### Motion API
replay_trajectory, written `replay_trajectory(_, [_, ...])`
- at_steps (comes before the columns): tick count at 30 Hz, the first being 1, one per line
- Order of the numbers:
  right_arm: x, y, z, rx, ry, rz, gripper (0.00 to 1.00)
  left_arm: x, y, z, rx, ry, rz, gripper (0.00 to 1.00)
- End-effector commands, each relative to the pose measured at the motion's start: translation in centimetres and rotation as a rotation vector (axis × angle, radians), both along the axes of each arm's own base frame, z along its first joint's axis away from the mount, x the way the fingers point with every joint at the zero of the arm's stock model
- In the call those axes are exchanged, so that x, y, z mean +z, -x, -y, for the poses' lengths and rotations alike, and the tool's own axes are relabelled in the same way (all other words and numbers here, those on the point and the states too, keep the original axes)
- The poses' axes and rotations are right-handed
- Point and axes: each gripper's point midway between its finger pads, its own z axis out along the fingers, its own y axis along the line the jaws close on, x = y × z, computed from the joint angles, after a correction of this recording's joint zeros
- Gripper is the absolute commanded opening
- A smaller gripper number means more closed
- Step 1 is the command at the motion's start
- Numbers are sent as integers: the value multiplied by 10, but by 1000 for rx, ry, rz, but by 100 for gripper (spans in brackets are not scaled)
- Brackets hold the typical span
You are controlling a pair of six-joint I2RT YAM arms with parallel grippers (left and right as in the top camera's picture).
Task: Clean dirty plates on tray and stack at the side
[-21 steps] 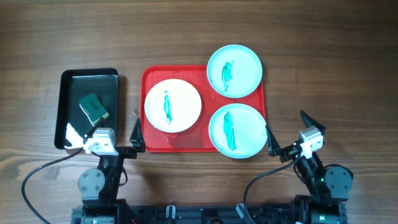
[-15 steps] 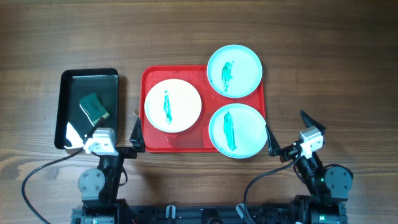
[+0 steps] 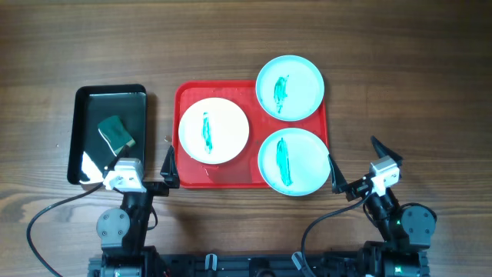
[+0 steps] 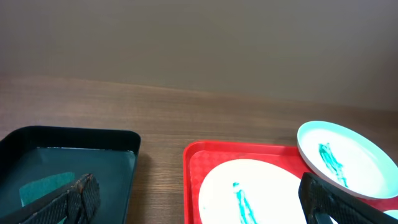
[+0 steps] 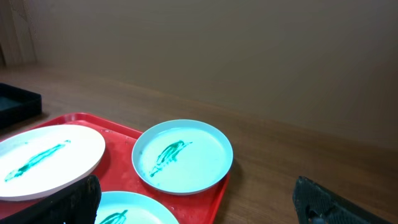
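The red tray point(image 3: 192, 91) holds three plates, each with a green-teal streak. A white plate point(image 3: 214, 131) lies at its left, one pale blue plate point(image 3: 289, 87) at the far right and another point(image 3: 293, 161) at the near right. My left gripper point(image 3: 129, 163) is open and empty, at the tray's near left corner. My right gripper point(image 3: 358, 160) is open and empty, just right of the near blue plate. The left wrist view shows the white plate point(image 4: 249, 193) between my open fingers point(image 4: 68, 202). The right wrist view shows the far blue plate point(image 5: 182, 157) ahead.
A smaller black tray point(image 3: 111, 104) stands left of the red tray, with a green sponge point(image 3: 115, 132) in it. The table is brown wood. Bare wood lies right of the red tray and behind it.
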Motion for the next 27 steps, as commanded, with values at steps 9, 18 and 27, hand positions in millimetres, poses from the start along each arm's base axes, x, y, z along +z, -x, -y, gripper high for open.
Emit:
replay_trajectory(9, [0,0,0,-1,9,8,100,-1,0,1,-7,-20,4,100])
replay_trajectory(18, [0,0,0,-1,9,8,100,-1,0,1,-7,-20,4,100])
replay_trajectory(27, [5,0,0,-1,8,27,100,2,3,17,-104,-12,17,100])
